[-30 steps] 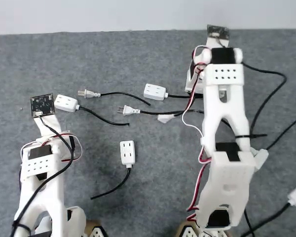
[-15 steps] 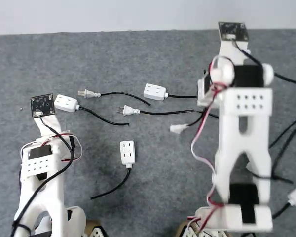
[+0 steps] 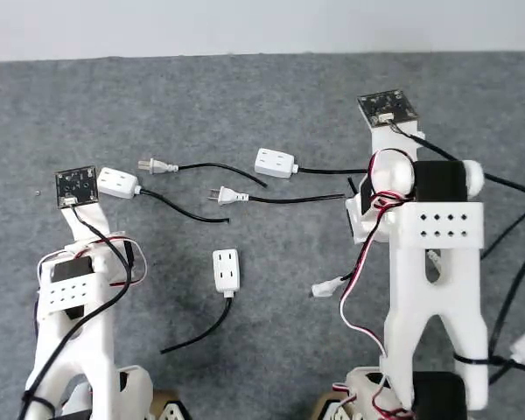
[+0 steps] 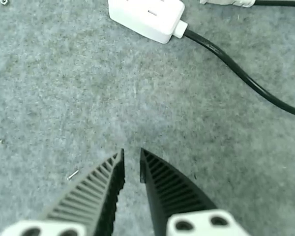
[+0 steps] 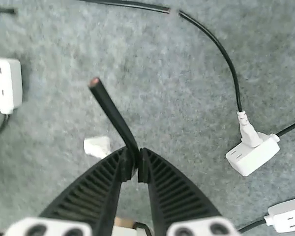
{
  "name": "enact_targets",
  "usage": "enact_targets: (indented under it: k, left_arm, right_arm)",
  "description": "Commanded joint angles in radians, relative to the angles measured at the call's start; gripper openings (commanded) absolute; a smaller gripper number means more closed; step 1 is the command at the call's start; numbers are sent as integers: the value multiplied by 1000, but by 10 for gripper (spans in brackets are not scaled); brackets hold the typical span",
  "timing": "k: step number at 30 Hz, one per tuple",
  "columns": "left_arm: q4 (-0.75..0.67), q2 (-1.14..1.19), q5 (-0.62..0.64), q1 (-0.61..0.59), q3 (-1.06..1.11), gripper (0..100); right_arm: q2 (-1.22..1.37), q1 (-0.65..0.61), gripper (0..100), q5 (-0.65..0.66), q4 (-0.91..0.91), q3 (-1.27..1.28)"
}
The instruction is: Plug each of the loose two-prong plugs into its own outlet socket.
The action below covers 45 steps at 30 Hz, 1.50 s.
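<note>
My right gripper (image 5: 132, 157) is shut on a black cord (image 5: 113, 115) whose cut end sticks up. That cord's white two-prong plug (image 3: 328, 286) hangs beside the right arm (image 3: 433, 262), low over the mat. Two more loose plugs (image 3: 157, 165) (image 3: 227, 197) lie mid-table on black cords. White sockets lie at the left (image 3: 118, 182), the centre back (image 3: 275, 162) and the centre front (image 3: 226, 269). My left gripper (image 4: 131, 156) rests slightly open just above the mat, holding nothing, a short way from the left socket (image 4: 147, 14).
Grey felt mat (image 3: 271, 96) covers the table. In the right wrist view, another socket (image 5: 253, 155) has a plug (image 5: 246, 125) seated in it, and a further socket (image 5: 285, 216) lies beyond. Black cords trail around the right arm's base.
The right arm has pulled back toward the near edge, dragging the held cord; its white plug shifted from mid-table to near the arm. The left arm has stayed still.
</note>
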Motion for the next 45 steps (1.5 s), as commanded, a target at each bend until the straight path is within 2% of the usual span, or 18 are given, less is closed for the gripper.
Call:
enact_targets:
  k: [1, 6, 13, 24, 26, 28, 31, 33, 38, 40, 43, 44, 45]
  left_arm:
    - [-21, -20, -11, 8, -4, 51]
    - [-21, -20, -11, 8, -4, 51]
    - [-21, -20, -11, 8, -4, 51]
    - [-21, -20, -11, 8, -4, 51]
    - [-21, -20, -11, 8, -4, 51]
    - [-21, -20, -11, 8, -4, 51]
    - [-21, -20, -11, 8, -4, 51]
    - [-20, -20, -11, 8, -4, 51]
    - [-20, -20, -11, 6, -4, 51]
    - [-20, -20, -11, 6, -4, 51]
    - [-20, -20, -11, 6, -4, 51]
    - [-21, -20, -11, 6, -4, 51]
    - [-21, -20, -11, 6, -4, 51]
  right_arm:
    - [124, -1, 8, 46, 45, -86]
    - [446, -7, 8, 49, 39, -282]
    - [900, -15, 8, -48, -5, -772]
    - [1484, -114, 10, -55, 4, -1441]
    - [1531, -117, 42, -49, 38, -1540]
    - [1544, -117, 125, -51, 47, -1597]
    - [1515, -113, 246, -55, 47, -1600]
    - [1489, -111, 275, -55, 47, -1599]
    - [1419, -108, 201, -58, 48, -1599]
    - [1386, -91, 152, -109, 50, -1582]
    - [1296, -61, 25, -198, 50, -1461]
    - [1254, -56, 0, -204, 48, -1395]
    - [1210, -56, 18, -212, 48, -1321]
